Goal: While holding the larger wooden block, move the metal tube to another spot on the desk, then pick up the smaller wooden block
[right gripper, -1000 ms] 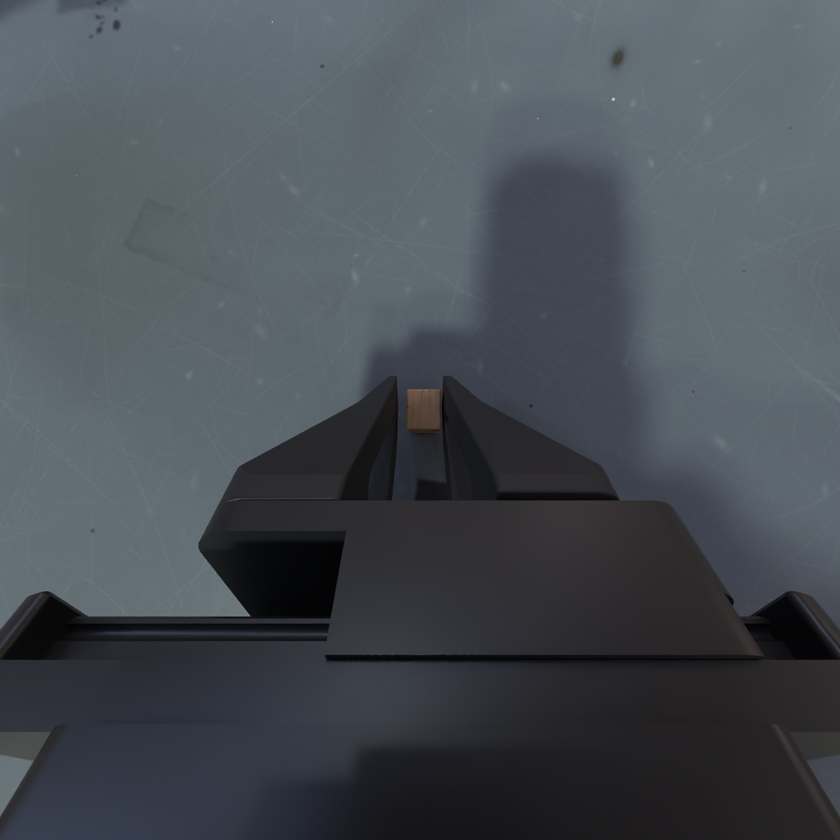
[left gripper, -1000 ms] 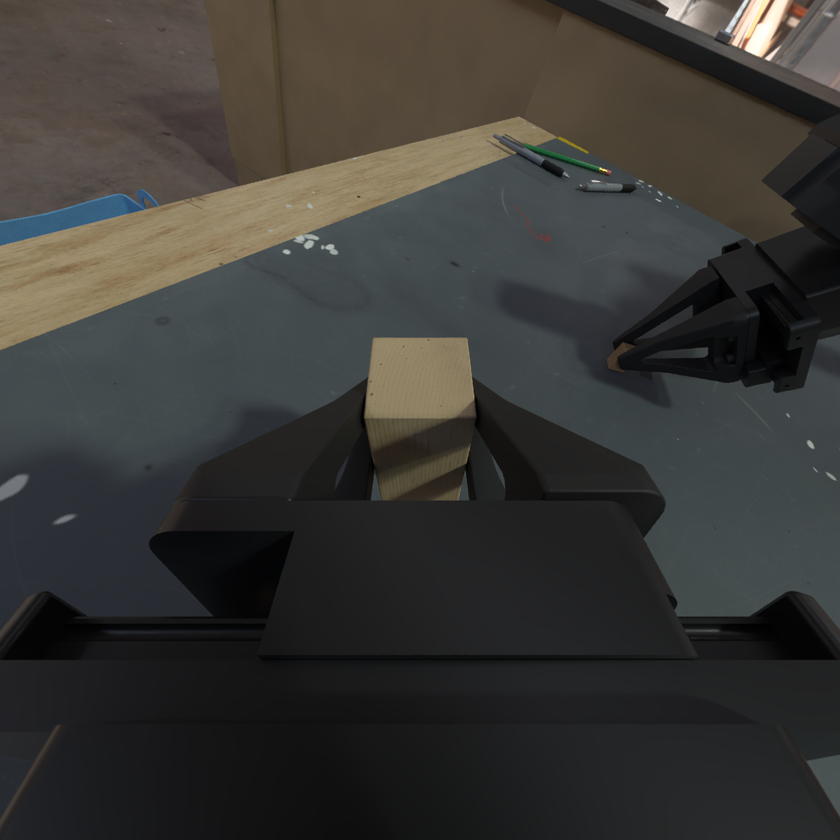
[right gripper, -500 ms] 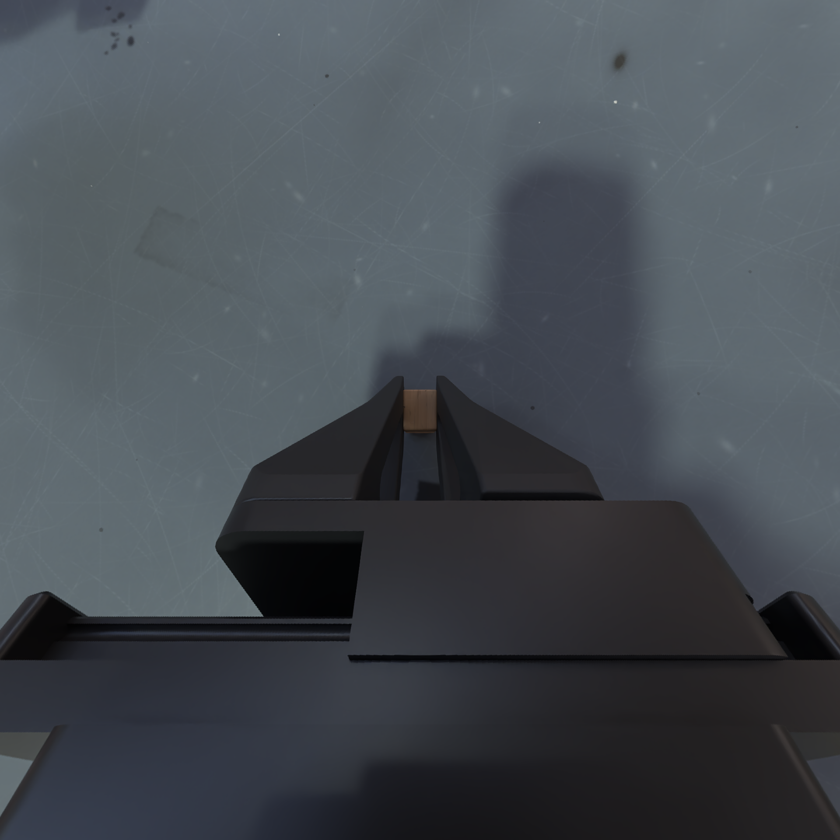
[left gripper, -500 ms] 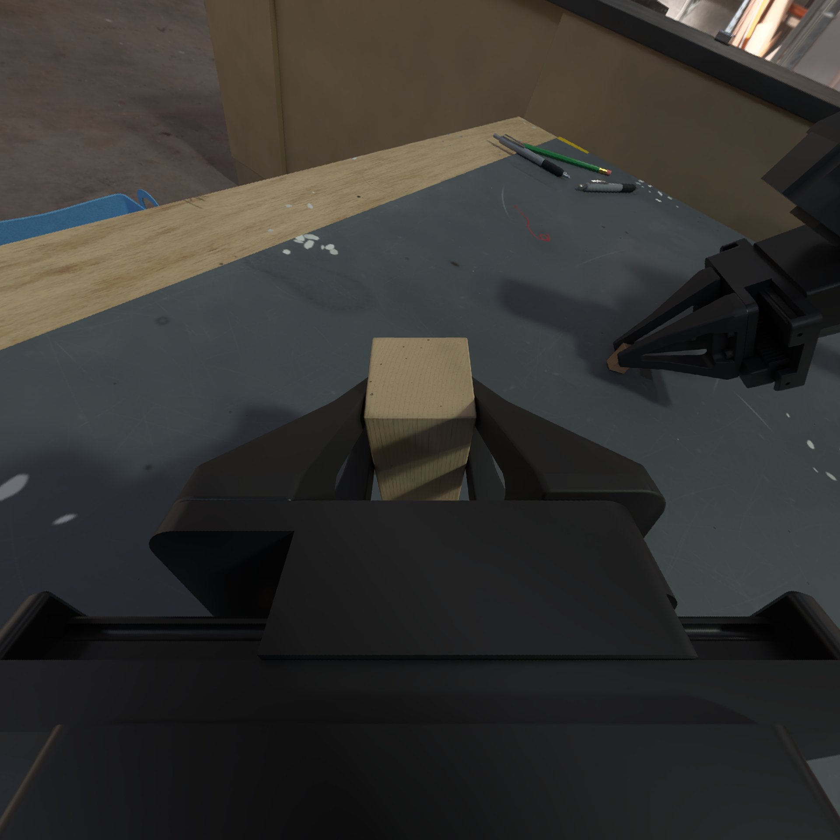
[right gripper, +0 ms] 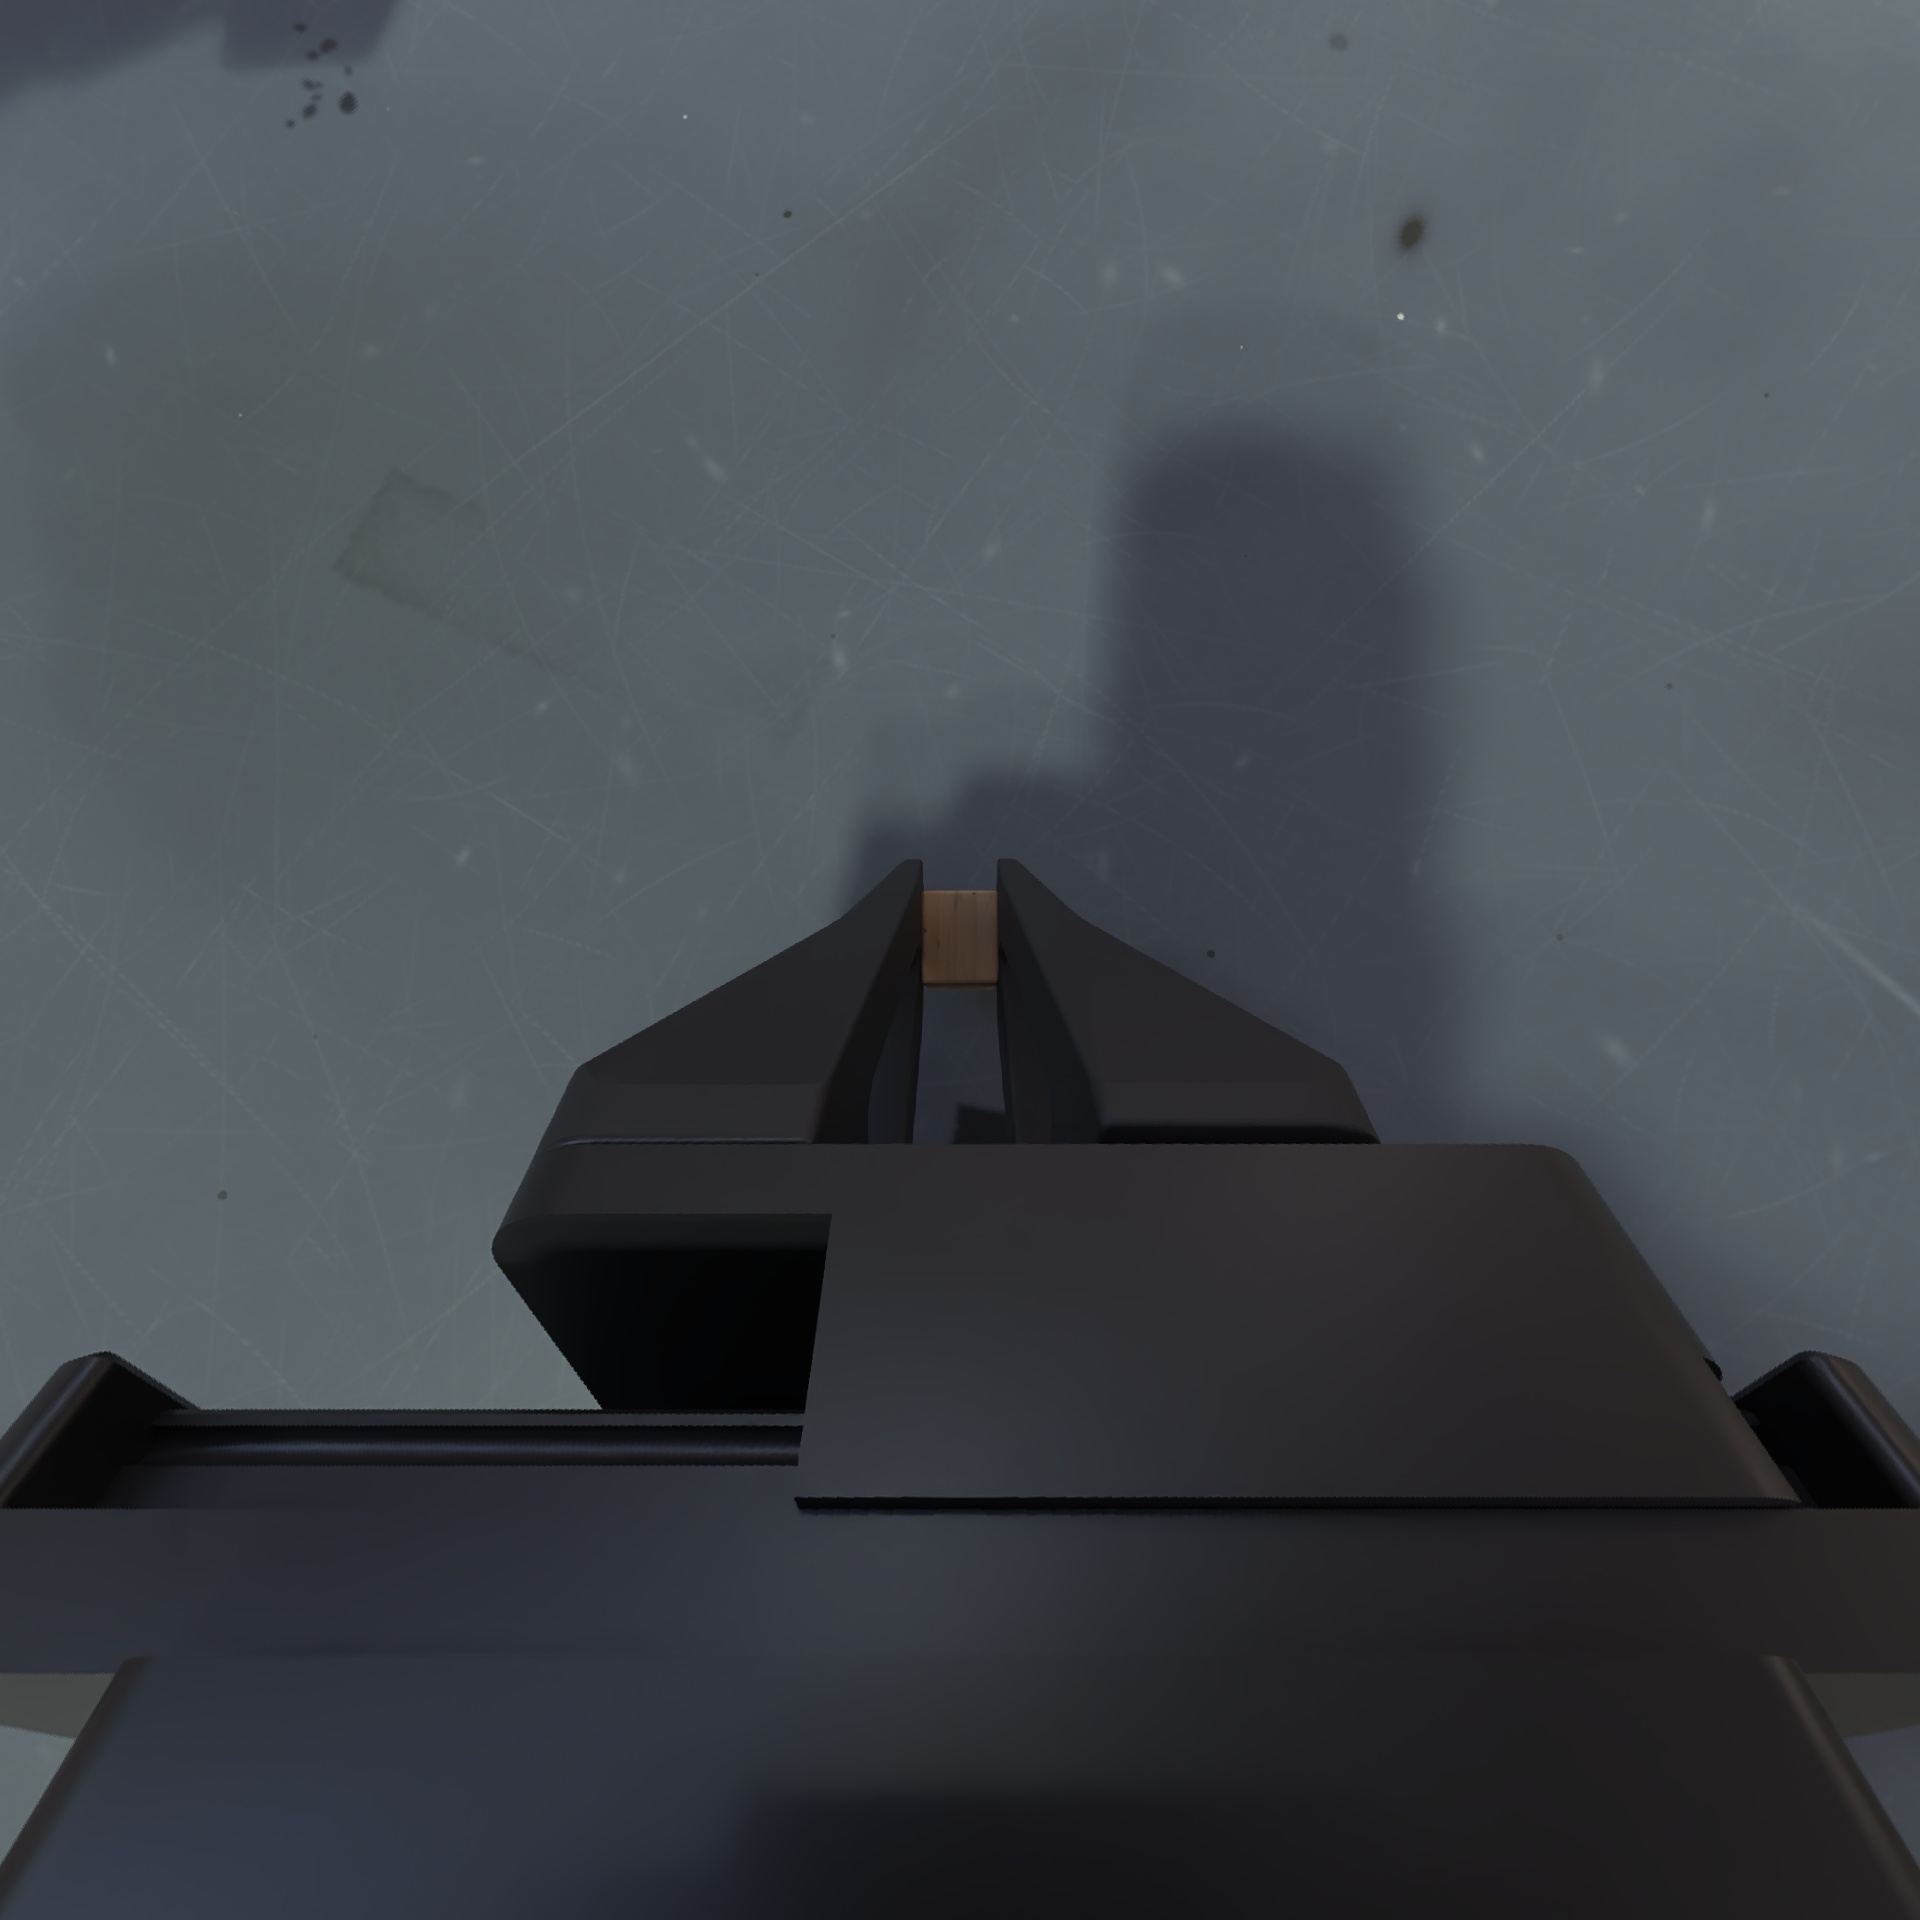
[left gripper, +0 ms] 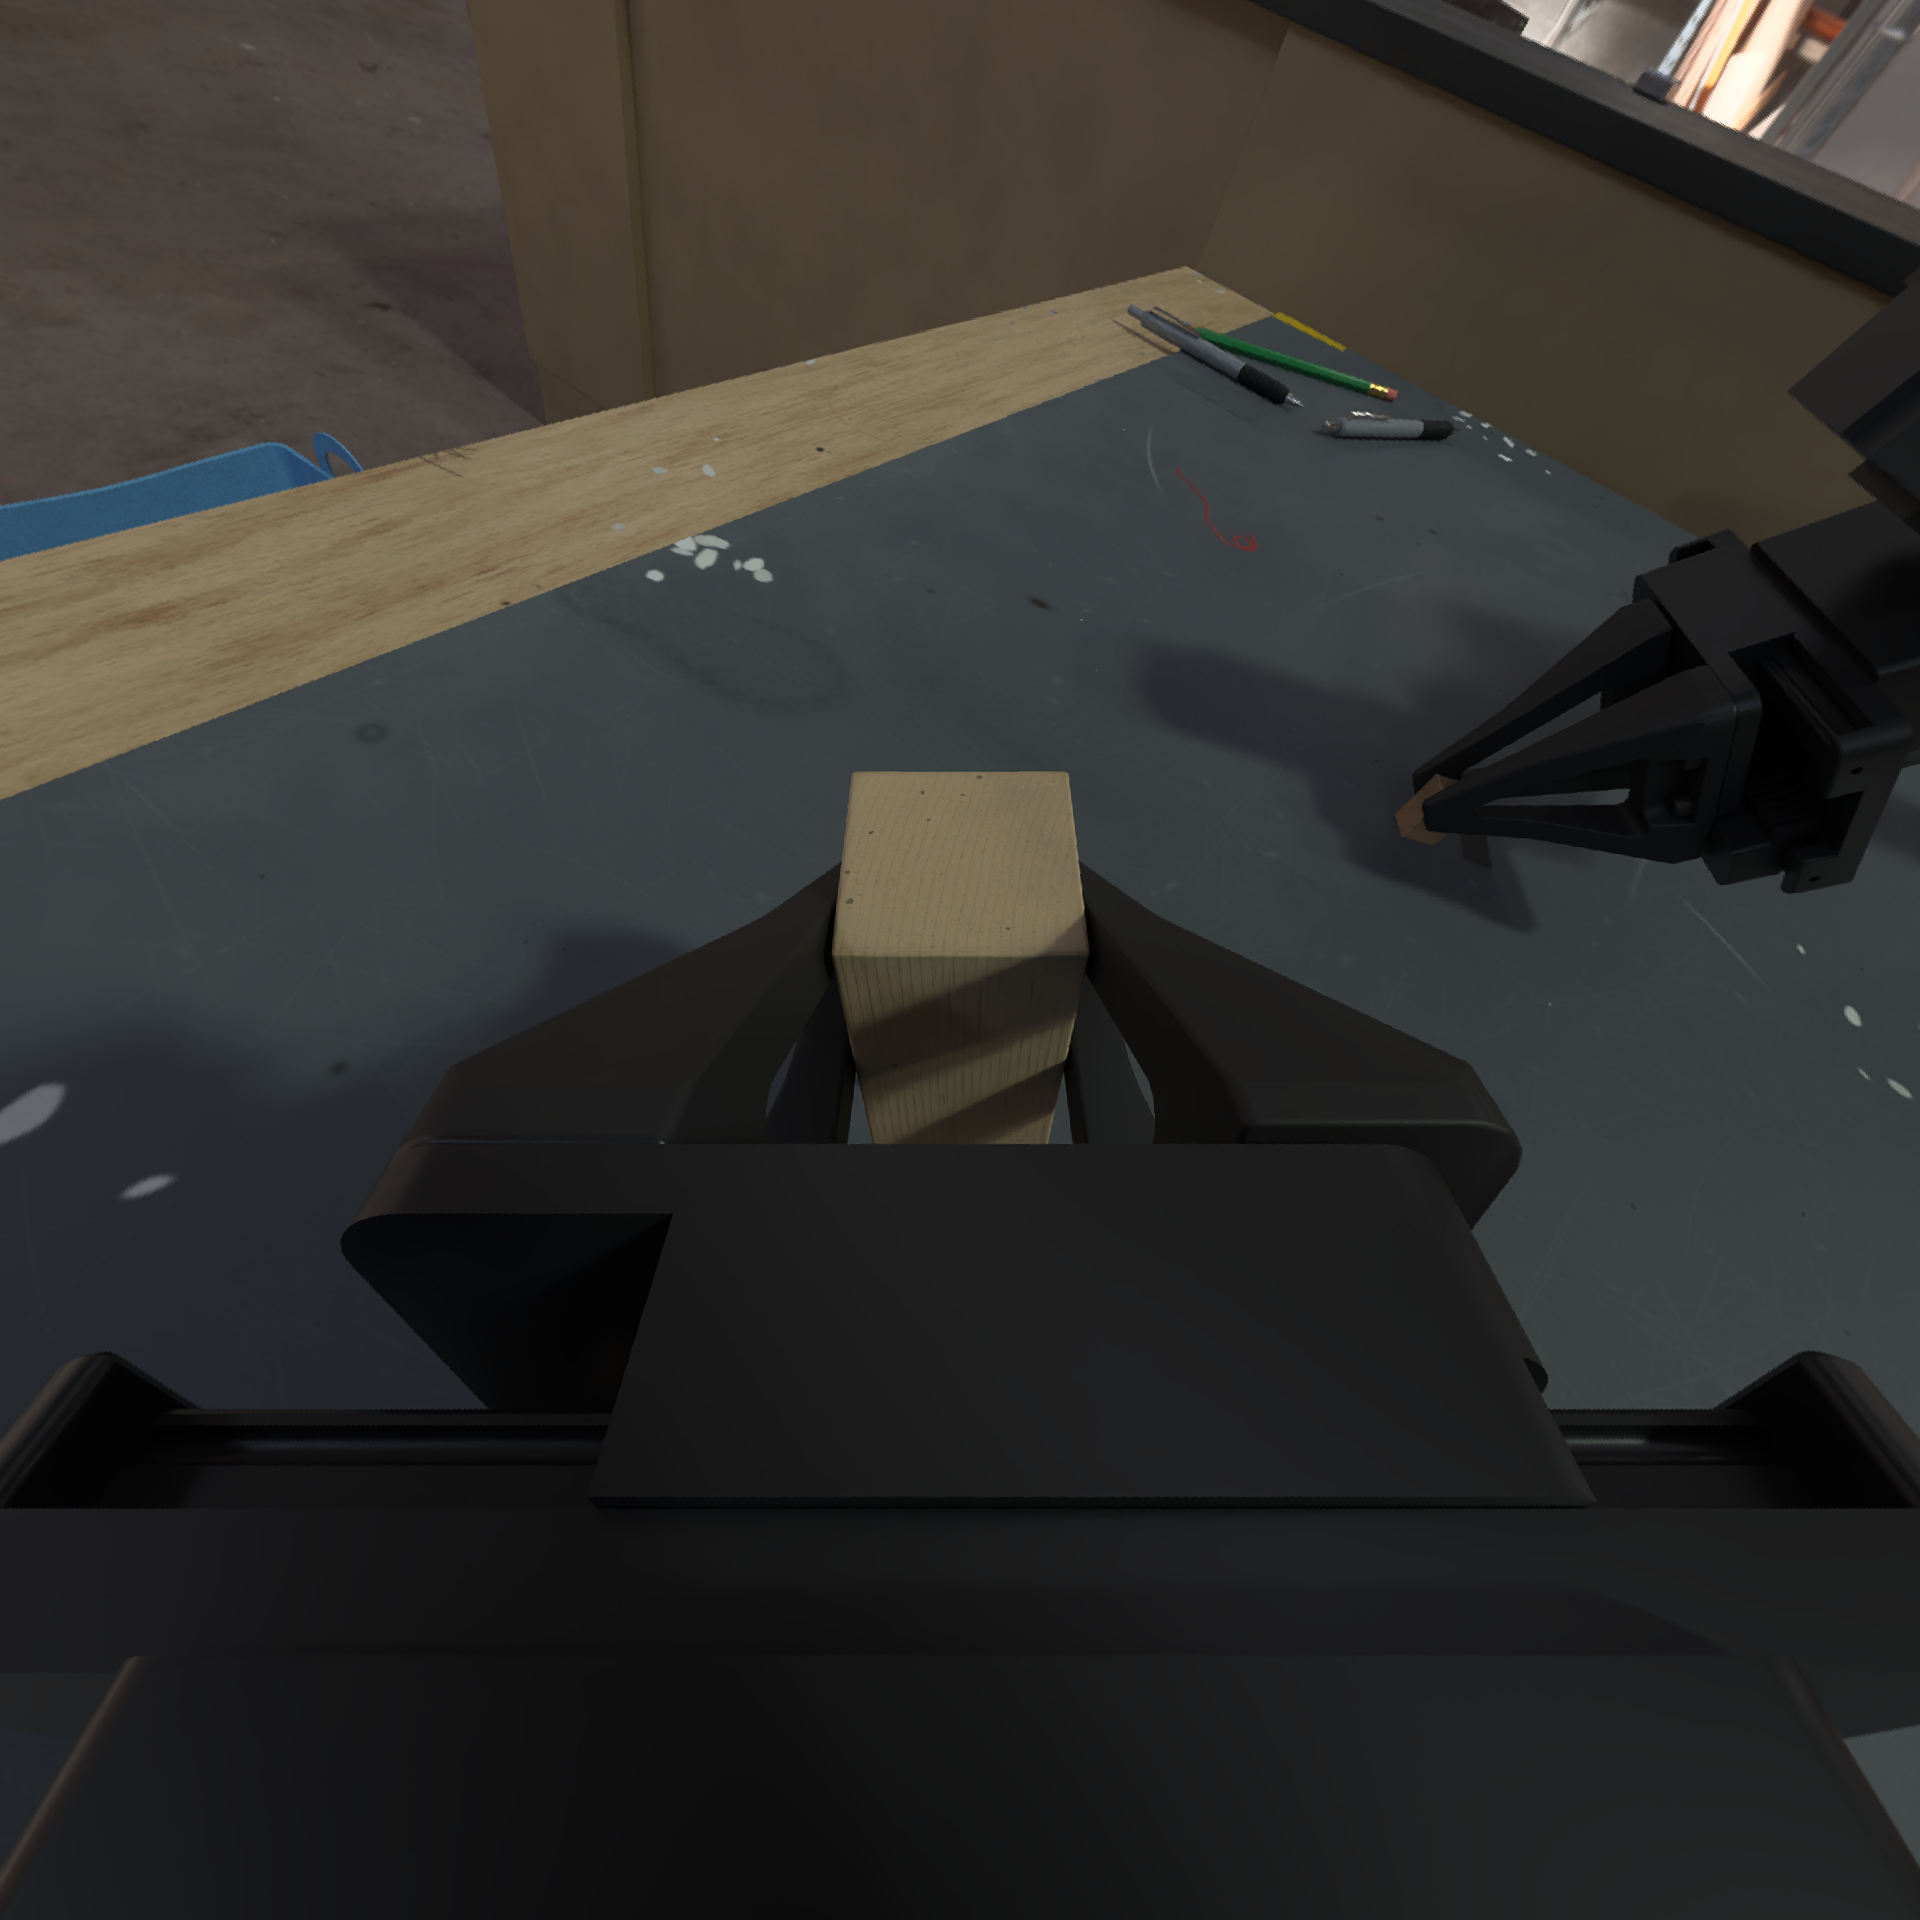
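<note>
Left wrist view: the left gripper (left gripper: pixel 958 914) pinches the larger wooden block (left gripper: pixel 958 945) between both fingers. The block's long axis runs along the fingers, toward 12 o'clock; its near end is hidden behind the gripper body. It is held above the grey desk mat (left gripper: pixel 520 883). At 3 o'clock the right gripper (left gripper: pixel 1425 818) points toward 9 o'clock, with only a corner of the smaller wooden block (left gripper: pixel 1411 821) showing at its tips; its arm is cut off by the frame edge. At 1 o'clock pens and a green pencil (left gripper: pixel 1294 364) lie near the mat's far corner. At 10 o'clock a blue bin (left gripper: pixel 156 504) is mostly hidden behind the wooden desk edge (left gripper: pixel 312 582); its contents cannot be seen.

Right wrist view: the right gripper's (right gripper: pixel 960 914) jaws are pressed on the small brown block (right gripper: pixel 960 938), at the fingertips. Its long axis cannot be told. Shadows fall across the scratched mat (right gripper: pixel 520 520) below.
</note>
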